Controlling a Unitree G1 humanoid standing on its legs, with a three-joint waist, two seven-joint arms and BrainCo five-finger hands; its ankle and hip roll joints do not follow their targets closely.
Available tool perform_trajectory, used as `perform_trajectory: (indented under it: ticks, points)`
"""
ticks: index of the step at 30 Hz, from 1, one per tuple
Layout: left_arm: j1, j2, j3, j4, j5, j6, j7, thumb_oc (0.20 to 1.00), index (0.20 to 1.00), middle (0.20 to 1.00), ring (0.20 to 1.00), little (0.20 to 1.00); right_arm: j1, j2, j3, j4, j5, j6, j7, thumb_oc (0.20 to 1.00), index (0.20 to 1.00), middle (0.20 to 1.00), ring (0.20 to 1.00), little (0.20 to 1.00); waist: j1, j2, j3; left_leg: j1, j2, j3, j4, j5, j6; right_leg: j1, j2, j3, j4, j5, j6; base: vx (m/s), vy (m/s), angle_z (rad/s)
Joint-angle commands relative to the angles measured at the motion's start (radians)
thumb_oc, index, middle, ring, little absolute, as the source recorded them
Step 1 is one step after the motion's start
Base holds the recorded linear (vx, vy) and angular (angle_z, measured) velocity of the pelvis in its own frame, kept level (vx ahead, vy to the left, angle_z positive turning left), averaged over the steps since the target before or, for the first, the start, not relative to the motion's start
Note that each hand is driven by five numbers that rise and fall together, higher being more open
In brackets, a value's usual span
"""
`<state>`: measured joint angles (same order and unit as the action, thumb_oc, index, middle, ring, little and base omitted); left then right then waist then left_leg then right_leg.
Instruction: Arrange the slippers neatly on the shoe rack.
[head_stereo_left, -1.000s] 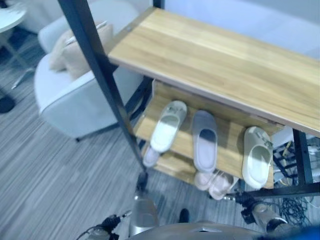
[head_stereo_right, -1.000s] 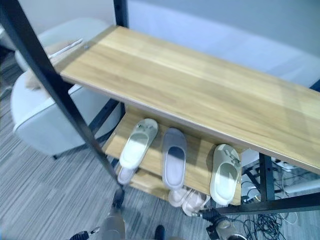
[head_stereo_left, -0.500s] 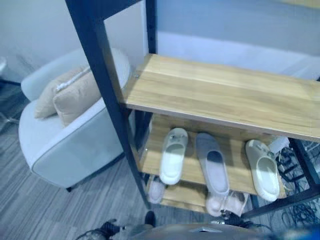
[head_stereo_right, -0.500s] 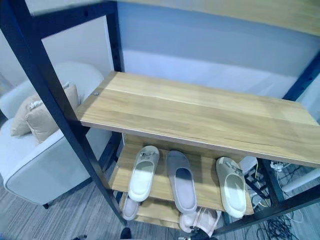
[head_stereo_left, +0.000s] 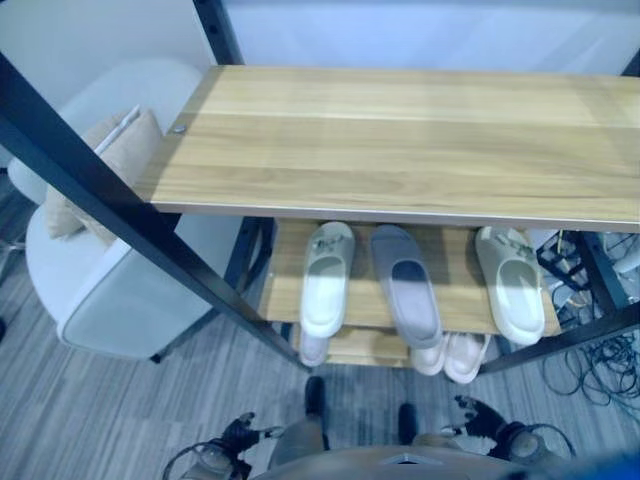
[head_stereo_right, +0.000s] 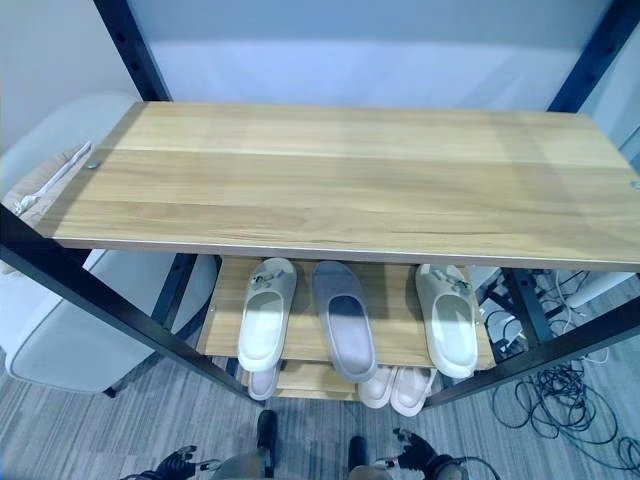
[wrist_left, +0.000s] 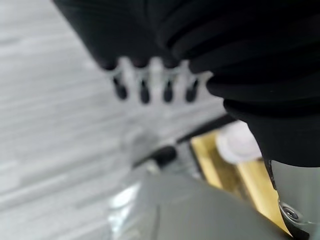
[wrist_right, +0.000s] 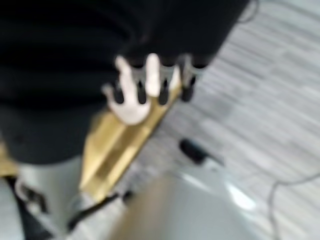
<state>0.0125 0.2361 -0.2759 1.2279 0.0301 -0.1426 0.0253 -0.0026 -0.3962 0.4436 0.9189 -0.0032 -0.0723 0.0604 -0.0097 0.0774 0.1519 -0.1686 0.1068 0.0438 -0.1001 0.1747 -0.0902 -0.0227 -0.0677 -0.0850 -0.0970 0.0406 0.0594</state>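
the eye views show three slippers side by side on the shoe rack, under its wide wooden top, well ahead of both hands. left hand and right hand hang low over grey striped floor, fingers relaxed, holding nothing. pale armchair beyond the left hand.

Head stereo pair: high above rack, facing steeply down, top shelf across the middle, slippers on lower shelf toward 6 o'clock. Right eye set slightly to side (armchair at 9 o'clock larger in left eye). Both share shelf, slippers, carpet.

Left wrist: very close behind left hand, facing down past fingers at carpet, rack corner toward 5 o'clock.

Right wrist: very close behind right hand, facing down at rack's low board, carpet toward 3 o'clock.
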Motion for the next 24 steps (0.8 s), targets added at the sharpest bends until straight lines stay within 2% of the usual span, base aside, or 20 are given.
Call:
perform_trajectory:
  ticks: [1, 6, 10, 24]
  points:
    - [-0.082, -0.020, -0.093, 0.030, 0.014, -0.019, 0.002, 1.000, 1.000, 1.000, 1.000, 1.000, -0.090, -0.010, -0.021, -0.053, 0.002, -0.050, -0.024, 1.000, 1.000, 1.000, 1.000, 1.000, 0.007, 0.007, 0.087, 0.069, 0.001, -0.020, 0.038, -0.105, 0.013, -0.078, -0.091, 0.030, 0.136, -0.060, 0.082, -0.03, -0.023, -0.05]
    - [-0.125, -0.041, -0.142, 0.023, 0.020, -0.022, 0.009, 1.000, 1.000, 1.000, 1.000, 1.000, -0.209, 0.007, 0.076, -0.037, -0.035, -0.057, -0.017, 1.000, 1.000, 1.000, 1.000, 1.000, 0.020, 0.037, 0.097, 0.033, -0.007, -0.031, 0.013, -0.080, 0.008, -0.111, -0.096, 0.023, 0.130, -0.052, 0.085, -0.04, 0.000, 0.02]
    - [-0.145, -0.042, -0.154, 0.015, 0.018, -0.024, 0.011, 1.000, 1.000, 1.000, 1.000, 1.000, -0.245, 0.010, 0.113, -0.044, -0.046, -0.060, -0.006, 1.000, 1.000, 1.000, 1.000, 1.000, 0.023, 0.038, 0.097, 0.017, -0.009, -0.036, 0.013, -0.076, 0.006, -0.120, -0.096, 0.014, 0.130, -0.049, 0.085, -0.01, -0.005, 0.03]
    - [-0.142, -0.042, -0.170, 0.030, 0.049, -0.013, 0.019, 1.000, 1.000, 1.000, 1.000, 1.000, -0.211, 0.105, 0.203, -0.023, -0.073, -0.037, 0.037, 1.000, 1.000, 1.000, 1.000, 1.000, 0.022, -0.004, 0.067, 0.049, -0.007, -0.027, 0.013, -0.100, 0.009, -0.068, -0.099, 0.000, 0.092, -0.046, 0.087, 0.02, 0.005, 0.03]
